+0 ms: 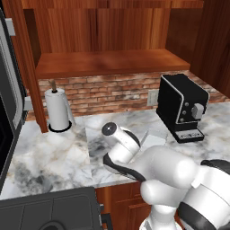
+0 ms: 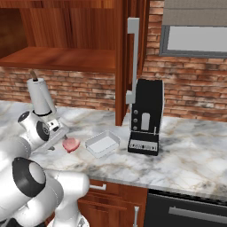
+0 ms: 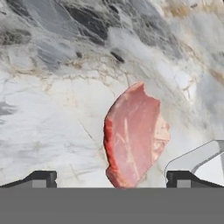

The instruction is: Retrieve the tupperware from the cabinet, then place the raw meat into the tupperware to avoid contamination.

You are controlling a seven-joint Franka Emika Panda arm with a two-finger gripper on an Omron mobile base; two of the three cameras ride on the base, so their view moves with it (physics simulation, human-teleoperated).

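The raw meat (image 3: 135,135), a flat pink-red slab, lies on the marble counter (image 3: 52,118) right below my hand. My gripper (image 3: 111,179) is open, its two dark fingertips (image 3: 41,178) standing wide on either side of the meat's near end, with nothing held. In the right base view the meat (image 2: 71,144) lies just left of the tupperware (image 2: 103,144), a whitish translucent box standing empty on the counter. A corner of the tupperware (image 3: 201,157) shows beside my right fingertip. The cabinet (image 2: 88,26) above is open, its shelf (image 1: 108,62) bare.
The open cabinet door's silver bar handle (image 2: 133,60) hangs over the counter. A black coffee machine (image 2: 145,117) stands right of the tupperware. A paper-towel roll (image 1: 58,110) stands at the back left, against the brick wall. A dark appliance (image 1: 9,112) borders the left side.
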